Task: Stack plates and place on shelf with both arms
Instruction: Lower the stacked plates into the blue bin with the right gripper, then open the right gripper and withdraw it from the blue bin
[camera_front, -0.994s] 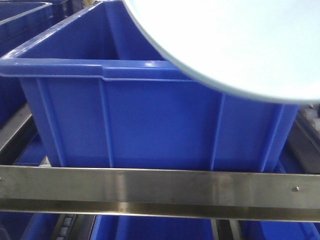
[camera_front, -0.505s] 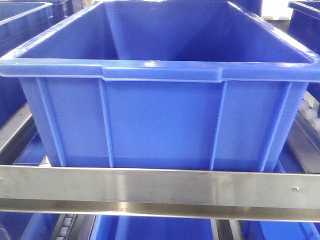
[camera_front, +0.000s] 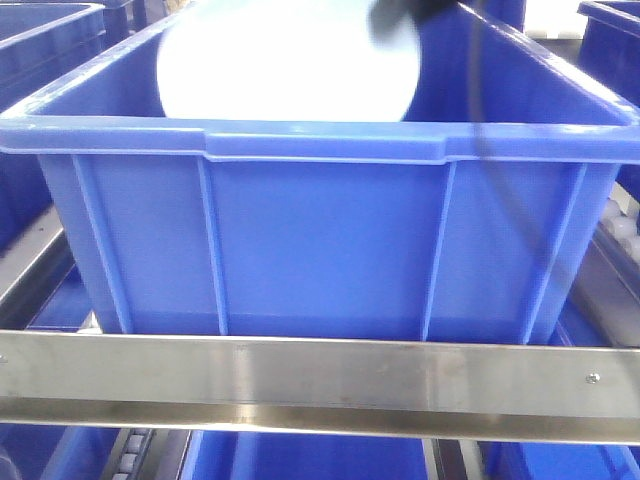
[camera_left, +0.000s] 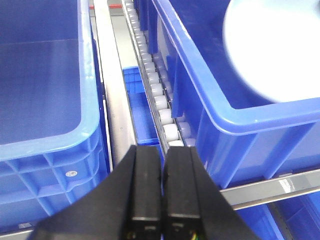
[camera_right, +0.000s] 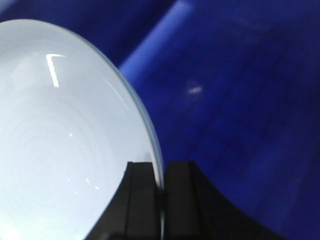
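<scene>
A pale bluish-white plate (camera_front: 287, 72) shows inside a large blue crate (camera_front: 320, 250) in the front view, motion-blurred, its lower part cut off by the crate's near rim. A dark, smeared shape at the plate's upper right edge is the right pincer (camera_front: 395, 20), too blurred there to read; a dark cable trails down from it. Whether one plate or two are held cannot be told from any view.

The right wrist view gives what the front view lacks: the right pincer (camera_right: 161, 192) is narrowed onto the plate's (camera_right: 65, 145) thin rim, one black finger on either side of the edge. The glossy plate spreads up and to the left of the fingers, and blurred blue crate wall (camera_right: 240, 110) fills the space to their right. The fingertips themselves are in view at the plate's rim.

The left wrist view shows the left pincer (camera_left: 162, 192) with its two black fingers pressed together, nothing between them. Ahead of it runs a row of white rollers (camera_left: 160, 102) beside a metal rail (camera_left: 112, 100). The crate (camera_left: 220, 95) with the plate (camera_left: 275, 45) lies ahead and to its right; a second blue crate (camera_left: 45, 100) lies to its left.

A steel shelf bar (camera_front: 320, 385) crosses the front view below the crate.
</scene>
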